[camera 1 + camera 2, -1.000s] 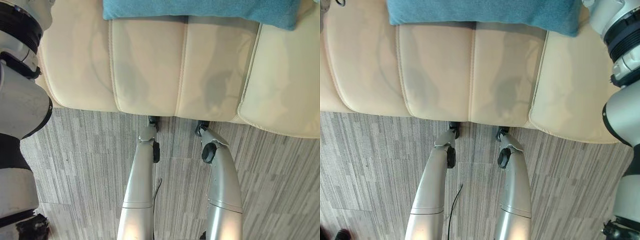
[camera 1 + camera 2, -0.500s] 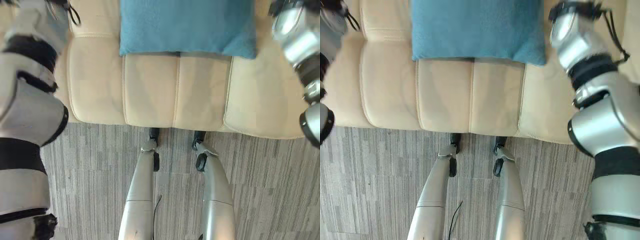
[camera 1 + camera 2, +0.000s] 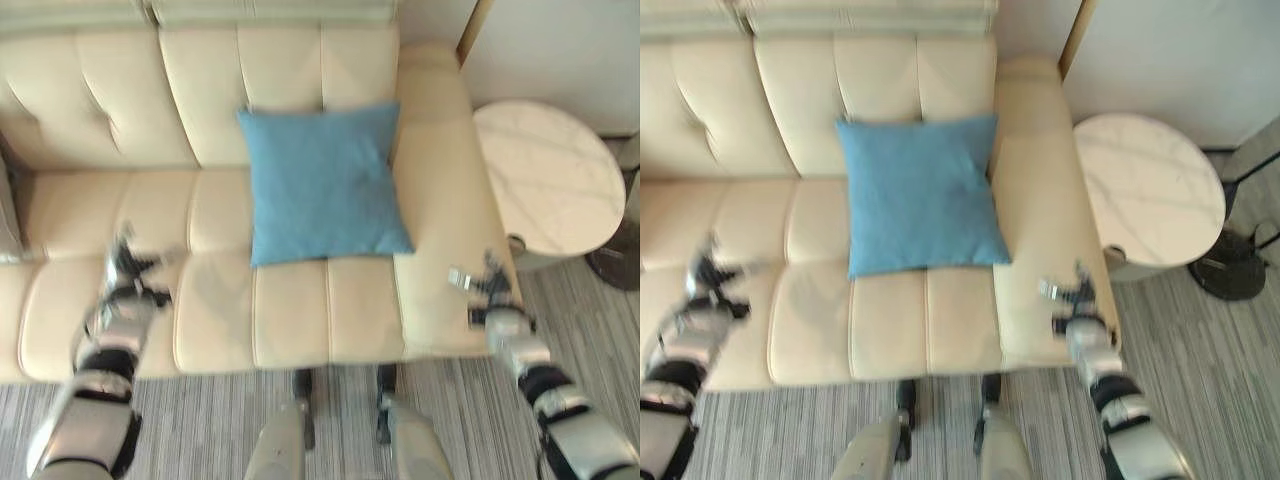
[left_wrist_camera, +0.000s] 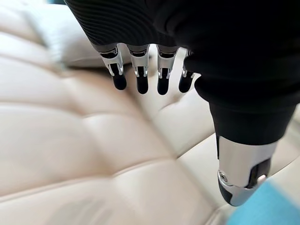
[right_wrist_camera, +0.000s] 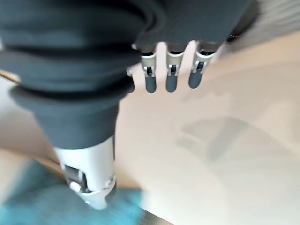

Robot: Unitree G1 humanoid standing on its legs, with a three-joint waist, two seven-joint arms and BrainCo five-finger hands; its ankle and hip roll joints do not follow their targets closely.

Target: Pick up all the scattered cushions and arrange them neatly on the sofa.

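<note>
- The blue cushion (image 3: 322, 182) lies on the cream sofa (image 3: 215, 310), its top edge leaning on the backrest and its lower edge on the seat, just beside the armrest at the sofa's 3 o'clock end.
- It looks soft, light and squashy, with a matte woven cover that should not slip. I judge it best taken by pinching a corner or an edge, or by pressing it between two flat hands at its 9 and 3 o'clock sides; nothing about it is fragile.
- The left hand (image 3: 128, 274) hangs over the seat at about 8 o'clock from the cushion, apart from it. In the left wrist view its fingers (image 4: 139, 75) reach out straight and hold nothing.
- The right hand (image 3: 487, 289) hovers over the armrest's front end at about 4 o'clock from the cushion. Its fingers (image 5: 171, 77) are likewise extended and empty.
- A round marble side table (image 3: 545, 175) stands beyond the armrest at 3 o'clock.
- The sofa is cut off at 9 o'clock, where a grey sliver (image 3: 8, 215) at the picture's edge is too slight to identify.
- Both hands are blurred in the head views, and little of the floor shows, so I cannot tell whether other cushions lie about.
</note>
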